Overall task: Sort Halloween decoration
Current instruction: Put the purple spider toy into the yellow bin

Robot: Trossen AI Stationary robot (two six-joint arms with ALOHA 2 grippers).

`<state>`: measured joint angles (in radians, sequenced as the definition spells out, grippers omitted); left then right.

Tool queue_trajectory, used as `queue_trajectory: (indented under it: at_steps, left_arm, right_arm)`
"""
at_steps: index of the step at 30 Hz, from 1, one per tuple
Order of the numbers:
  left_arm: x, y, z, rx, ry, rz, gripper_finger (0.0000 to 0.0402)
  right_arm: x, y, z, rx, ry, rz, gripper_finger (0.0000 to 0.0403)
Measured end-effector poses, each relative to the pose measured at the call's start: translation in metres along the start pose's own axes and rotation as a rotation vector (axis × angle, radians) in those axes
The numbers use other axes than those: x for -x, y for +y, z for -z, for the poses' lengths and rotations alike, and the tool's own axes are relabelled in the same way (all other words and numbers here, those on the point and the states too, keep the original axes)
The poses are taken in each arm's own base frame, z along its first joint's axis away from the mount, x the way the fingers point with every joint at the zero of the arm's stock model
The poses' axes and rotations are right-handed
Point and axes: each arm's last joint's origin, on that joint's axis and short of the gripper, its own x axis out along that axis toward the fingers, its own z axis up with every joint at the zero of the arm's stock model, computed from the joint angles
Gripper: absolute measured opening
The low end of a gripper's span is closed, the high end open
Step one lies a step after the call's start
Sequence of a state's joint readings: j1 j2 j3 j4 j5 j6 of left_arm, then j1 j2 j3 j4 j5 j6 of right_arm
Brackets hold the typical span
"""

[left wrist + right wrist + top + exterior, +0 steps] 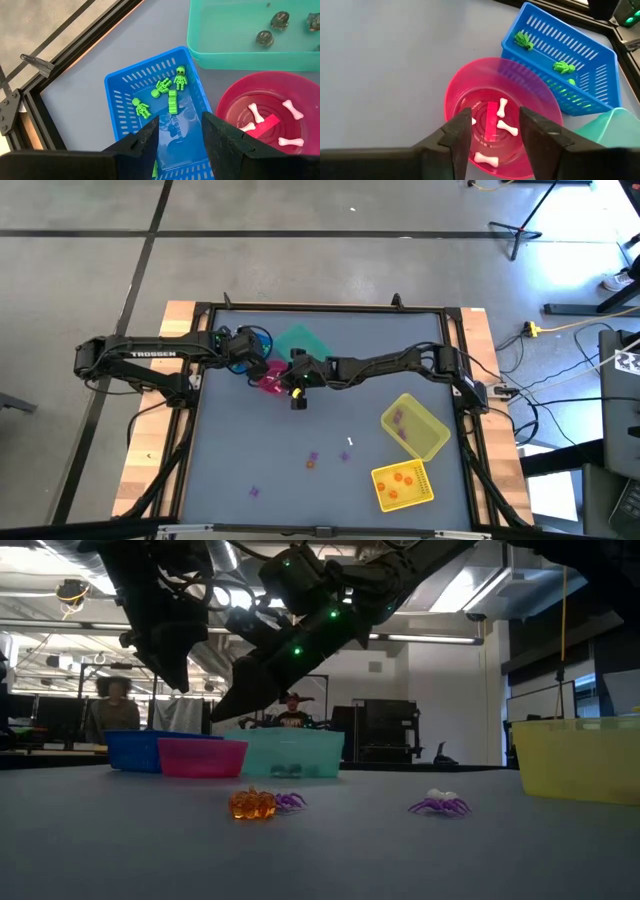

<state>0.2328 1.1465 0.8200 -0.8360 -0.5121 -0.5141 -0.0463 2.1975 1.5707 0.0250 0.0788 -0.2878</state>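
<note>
My left gripper [180, 131] hangs open and empty over the blue basket [131, 95], which holds several green skeleton trinkets [172, 90]. My right gripper [495, 131] is open and empty above the pink bowl [465, 80], where white bones [507, 129] lie. In the high view the two grippers [240, 350] [297, 385] stand close together at the table's far left. The teal bin [225, 50] holds dark grey trinkets [264, 37]. Loose on the table lie an orange pumpkin [252, 803], purple spiders [290, 801] [440, 806] and another purple trinket [253, 491].
Two yellow bins sit at the table's right near side: one [432, 442] holds purple pieces, the other [383, 500] orange ones. The blue basket, pink bowl and teal bin crowd together under both arms. The black table frame [30, 95] runs beside the basket. People [115, 705] show beyond the table.
</note>
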Motion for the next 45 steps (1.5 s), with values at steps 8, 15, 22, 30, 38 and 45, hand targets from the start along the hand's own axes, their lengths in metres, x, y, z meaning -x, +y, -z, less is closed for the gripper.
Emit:
queue_trajectory:
  at_steps: [8,15,22,30,38,45]
  left_arm:
    - [0.0,0.0,0.0,0.0,0.0,0.0,0.0132]
    - [0.0,0.0,0.0,0.0,0.0,0.0,0.0132]
    - [0.0,0.0,0.0,0.001,-0.002,0.002,0.0132]
    - [0.0,-0.001,-0.001,0.004,-0.007,0.006,0.0132]
    - [0.0,-0.001,-0.001,0.008,-0.012,0.008,0.0132]
    - [0.0,-0.001,-0.001,0.008,-0.012,0.008,0.0132]
  right_arm:
    - [0.0,0.001,0.004,0.001,0.039,-0.012,0.0159]
    - [0.007,0.004,0.007,0.01,0.12,-0.04,0.0159]
    - [0.039,0.013,-0.014,0.047,0.148,-0.059,0.0159]
    - [0.089,0.044,-0.029,0.1,0.29,-0.114,0.0159]
    - [0.119,0.076,-0.017,0.0,0.548,-0.147,0.0159]
    - [0.137,0.1,-0.006,-0.14,0.739,-0.147,0.0159]
